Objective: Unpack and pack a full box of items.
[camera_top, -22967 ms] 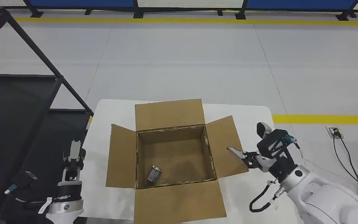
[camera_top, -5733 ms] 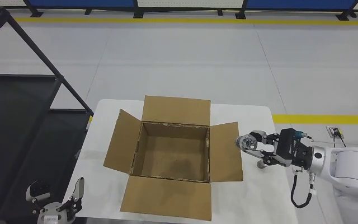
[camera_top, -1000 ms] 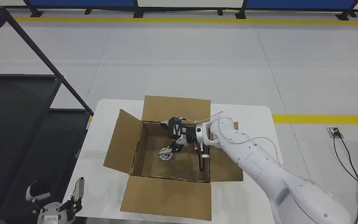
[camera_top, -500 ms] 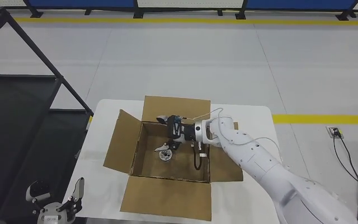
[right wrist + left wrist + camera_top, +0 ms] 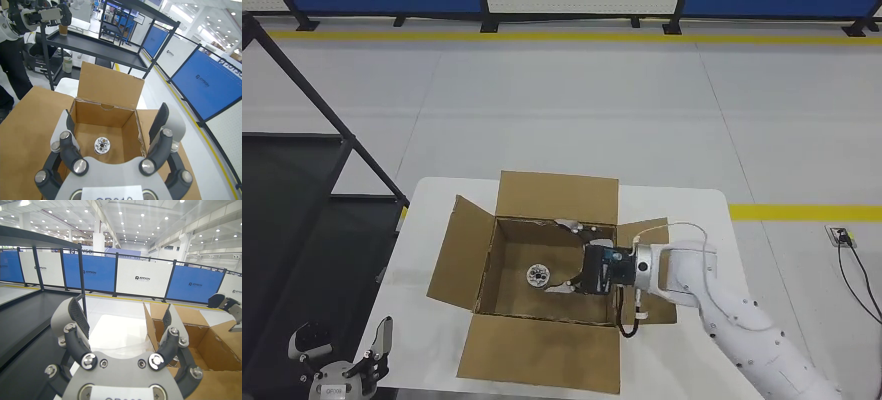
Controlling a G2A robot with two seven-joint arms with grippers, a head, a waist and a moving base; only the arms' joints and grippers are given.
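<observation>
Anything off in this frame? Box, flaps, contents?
Only minor things. The cardboard box sits slightly skewed on the table, and its inner rim is ragged and torn at one corner. A lone metal part lies face up on the box floor, just ahead of the open right hand. Nothing is spilled.

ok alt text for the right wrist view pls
The open right end effector hangs above an open cardboard box with one round metal part lying on its floor. A black shelving rack stands beyond the box.
</observation>
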